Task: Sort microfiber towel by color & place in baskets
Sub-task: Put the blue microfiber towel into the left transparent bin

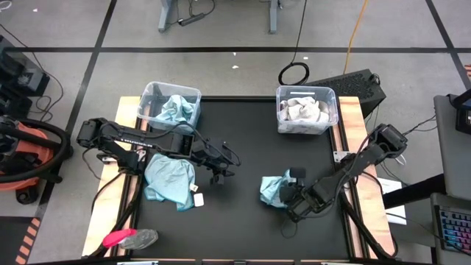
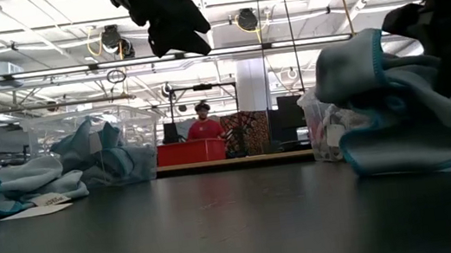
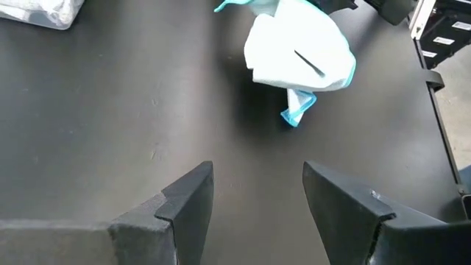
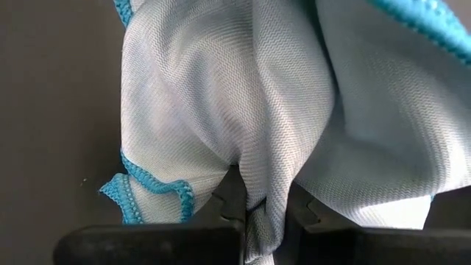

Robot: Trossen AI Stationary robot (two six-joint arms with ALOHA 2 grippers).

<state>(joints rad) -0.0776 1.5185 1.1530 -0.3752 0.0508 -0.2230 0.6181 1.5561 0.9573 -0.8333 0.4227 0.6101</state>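
Note:
A crumpled light teal-blue towel (image 1: 272,189) lies right of the table's middle, with my right gripper (image 1: 289,193) shut on it; the right wrist view shows its cloth filling the picture (image 4: 243,110). My left gripper (image 1: 219,171) hangs open above bare table near the middle, touching nothing. In the left wrist view it (image 3: 257,173) faces that towel (image 3: 298,55) from a distance. A second teal towel (image 1: 171,180) lies spread on the table under the left arm. The left basket (image 1: 151,94) holds a teal towel and the right basket (image 1: 331,99) holds pale grey-white towels. My right gripper pinches a bunched fold of the teal towel (image 4: 259,193) between its two fingers, coming from the table's right side, slanting down. Several layers seem gathered in the pinch. The towel stands heaped in front of the fingers, its lower part (image 2: 404,160) resting on the table.
A small pink-and-grey object (image 1: 131,238) lies at the table's near left corner. Both baskets stand at the far edge, left and right. Bare black table (image 1: 243,132) lies between them and in the middle. A person in red (image 2: 204,127) stands far off in the room.

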